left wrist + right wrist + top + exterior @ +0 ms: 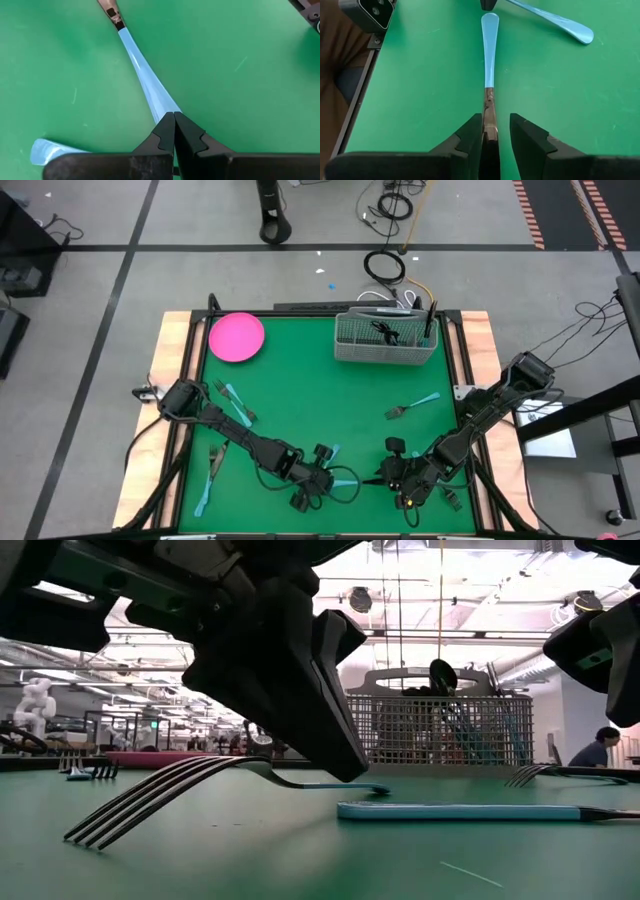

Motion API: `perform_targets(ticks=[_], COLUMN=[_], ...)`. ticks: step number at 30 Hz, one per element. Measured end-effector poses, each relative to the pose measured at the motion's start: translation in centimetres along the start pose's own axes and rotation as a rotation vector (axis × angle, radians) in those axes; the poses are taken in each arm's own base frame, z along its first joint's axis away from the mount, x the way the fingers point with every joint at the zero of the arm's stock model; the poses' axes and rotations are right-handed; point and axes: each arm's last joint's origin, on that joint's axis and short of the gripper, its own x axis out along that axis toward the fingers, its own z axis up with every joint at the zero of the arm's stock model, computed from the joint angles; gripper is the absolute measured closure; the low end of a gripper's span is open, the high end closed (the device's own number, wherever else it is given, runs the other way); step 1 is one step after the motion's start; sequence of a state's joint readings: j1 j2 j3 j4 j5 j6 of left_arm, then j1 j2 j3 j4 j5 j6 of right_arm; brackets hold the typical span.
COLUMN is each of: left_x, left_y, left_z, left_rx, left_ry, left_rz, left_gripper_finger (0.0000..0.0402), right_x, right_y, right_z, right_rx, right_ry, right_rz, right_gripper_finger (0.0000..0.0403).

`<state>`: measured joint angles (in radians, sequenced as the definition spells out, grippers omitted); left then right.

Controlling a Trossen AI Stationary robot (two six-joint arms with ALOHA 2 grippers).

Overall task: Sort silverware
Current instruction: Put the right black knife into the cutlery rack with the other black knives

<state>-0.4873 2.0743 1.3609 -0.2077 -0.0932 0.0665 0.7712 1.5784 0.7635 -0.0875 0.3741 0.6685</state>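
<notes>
Fork (pixel 145 82), blue-handled, lower centre of high view: left gripper (pixel 174 120) shut beside its handle; you needed level lift. Right gripper (pixel 496 132) half-parted astride second piece (pixel 489 55).

You have the basket (pixel 386 340) at the tabletop's (pixel 310 390) far edge, plate (pixel 237 337) to its left, silverware (pixel 412 406) scattered nearer the arms.

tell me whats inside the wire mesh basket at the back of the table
The gray wire mesh basket holds a few dark utensils, some standing upright with blue handles visible through the mesh in the low view. How many, and which kinds, the mesh and its rim hide.
</notes>
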Motion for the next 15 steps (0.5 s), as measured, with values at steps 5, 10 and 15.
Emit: perform_targets(ticks=[5,10,15], left_x=[0.05,0.15,0.78], left_y=[0.13,0.12,-0.06], left_z=[-0.10,-0.23,-0.53], left_rx=[-0.003,-0.004,-0.010], left_ry=[0.002,0.002,0.007], left_rz=[-0.007,-0.008,-0.033], left_gripper_finger=[0.0402,0.0402,0.0402], right_x=[0.00,0.00,0.00], right_y=[0.00,0.00,0.00], right_z=[0.00,0.00,0.00], right_rx=[0.000,0.000,0.000], right_ry=[0.000,0.000,0.000], right_rz=[0.000,0.000,0.000], right_gripper_finger=[0.0314,0.0314,0.0314])
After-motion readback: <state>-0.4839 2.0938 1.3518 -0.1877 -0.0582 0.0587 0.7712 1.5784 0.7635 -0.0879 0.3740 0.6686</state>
